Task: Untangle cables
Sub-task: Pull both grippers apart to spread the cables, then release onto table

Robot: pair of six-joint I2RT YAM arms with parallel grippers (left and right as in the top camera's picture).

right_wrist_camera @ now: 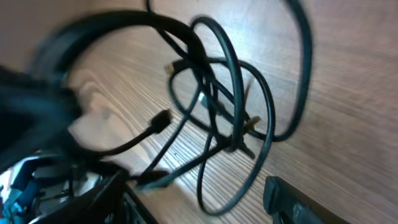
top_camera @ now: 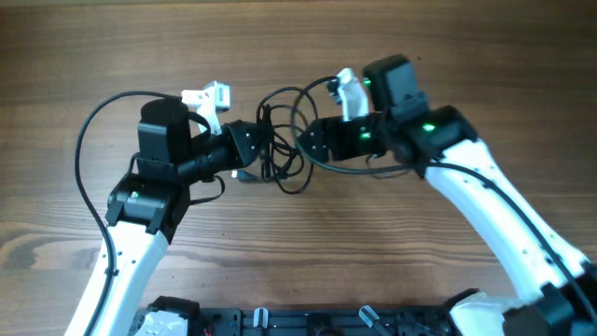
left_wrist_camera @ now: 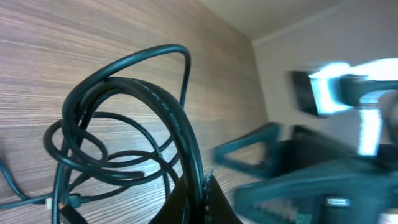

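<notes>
The cables (top_camera: 280,140) are thin black cords tangled in loose loops at the table's middle, between my two grippers. My left gripper (top_camera: 254,142) is shut on a strand of the cables; in the left wrist view the cord (left_wrist_camera: 180,124) rises out of the closed jaws (left_wrist_camera: 200,199) into a bundle of loops. My right gripper (top_camera: 312,140) is open at the right side of the tangle; in the right wrist view its fingers (right_wrist_camera: 199,202) stand wide apart with a loop of the cables (right_wrist_camera: 230,124) and small plug ends (right_wrist_camera: 160,119) lying between and beyond them.
The wooden table (top_camera: 448,271) extends all round. A thick black arm wire (top_camera: 89,140) arcs out left of the left arm. A dark bar (top_camera: 308,322) lies along the front edge.
</notes>
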